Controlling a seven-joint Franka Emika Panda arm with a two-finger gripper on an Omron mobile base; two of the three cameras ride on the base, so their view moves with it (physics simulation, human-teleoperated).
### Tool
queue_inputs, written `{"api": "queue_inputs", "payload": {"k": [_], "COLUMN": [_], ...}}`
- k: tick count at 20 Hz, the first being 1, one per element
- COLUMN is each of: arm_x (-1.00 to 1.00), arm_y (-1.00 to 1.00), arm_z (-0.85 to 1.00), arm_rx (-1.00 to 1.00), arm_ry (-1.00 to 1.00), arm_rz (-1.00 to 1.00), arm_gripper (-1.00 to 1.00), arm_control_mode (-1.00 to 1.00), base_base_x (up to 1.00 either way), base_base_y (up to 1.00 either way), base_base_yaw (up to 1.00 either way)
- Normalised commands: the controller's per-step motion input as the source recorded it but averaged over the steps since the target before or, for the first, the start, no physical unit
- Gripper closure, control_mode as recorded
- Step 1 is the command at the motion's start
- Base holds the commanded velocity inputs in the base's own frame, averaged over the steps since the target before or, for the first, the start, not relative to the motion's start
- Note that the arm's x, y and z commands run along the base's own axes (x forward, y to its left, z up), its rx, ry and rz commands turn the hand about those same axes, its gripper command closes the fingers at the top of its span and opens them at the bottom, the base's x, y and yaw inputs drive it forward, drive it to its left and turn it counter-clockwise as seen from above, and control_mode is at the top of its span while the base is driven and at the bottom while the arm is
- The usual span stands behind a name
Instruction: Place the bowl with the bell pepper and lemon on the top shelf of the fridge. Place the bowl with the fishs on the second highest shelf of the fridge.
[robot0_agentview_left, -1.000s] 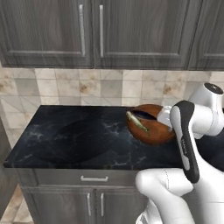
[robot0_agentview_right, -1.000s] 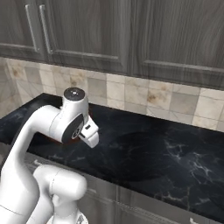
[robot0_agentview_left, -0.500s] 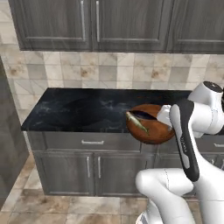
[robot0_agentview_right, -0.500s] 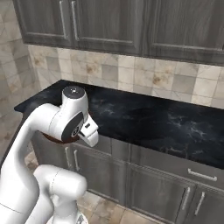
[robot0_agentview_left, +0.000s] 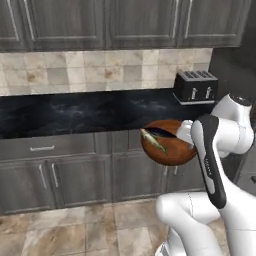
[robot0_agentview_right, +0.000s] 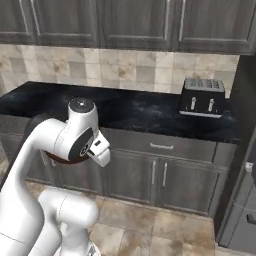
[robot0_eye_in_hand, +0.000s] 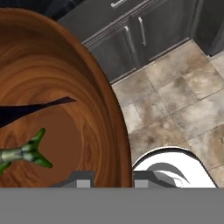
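A brown wooden bowl (robot0_agentview_left: 170, 152) with a green fish (robot0_agentview_left: 152, 141) in it hangs in the air in front of the lower cabinets, tilted a little. My gripper (robot0_agentview_left: 186, 134) is shut on the bowl's right rim. In the hand view the bowl (robot0_eye_in_hand: 65, 87) takes up the left side, its rim passing between my gripper's (robot0_eye_in_hand: 112, 179) two fingertips (robot0_eye_in_hand: 78, 179), and the fish's tail (robot0_eye_in_hand: 37, 151) lies on the bowl's bottom. From the right base view my arm covers most of the bowl; a brown sliver of the bowl (robot0_agentview_right: 61, 159) shows under the wrist.
A black toaster (robot0_agentview_left: 195, 86) (robot0_agentview_right: 202, 97) stands on the dark stone counter (robot0_agentview_left: 75, 112) (robot0_agentview_right: 135, 110) at its right end. Grey cabinets run above and below. A tall dark unit (robot0_agentview_right: 245, 165) rises at the far right. Tiled floor (robot0_eye_in_hand: 175, 100) lies below the bowl.
The whole picture has shifted: the base has backed off from the counter and turned right, bringing the toaster and floor into view. The bowl stays in the shut gripper.
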Motion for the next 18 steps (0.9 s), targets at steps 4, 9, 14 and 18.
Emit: {"api": "queue_inputs", "payload": {"k": [4,9,14,18], "arm_x": [0.0,0.0,0.0,0.0], "arm_y": [0.0,0.0,0.0,0.0], "arm_z": [0.0,0.0,0.0,0.0], "arm_rx": [0.0,0.0,0.0,0.0], "arm_ry": [0.0,0.0,0.0,0.0], "arm_rz": [0.0,0.0,0.0,0.0], "arm_gripper": [1.0,1.0,1.0,1.0], "arm_control_mode": [1.0,1.0,1.0,1.0], "base_base_x": [-0.85,-0.56,0.12,0.7], "base_base_y": [-0.84,-0.97,-1.0,-1.0], "base_base_yaw": [-0.47,-0.42,-0.3,-0.16]}}
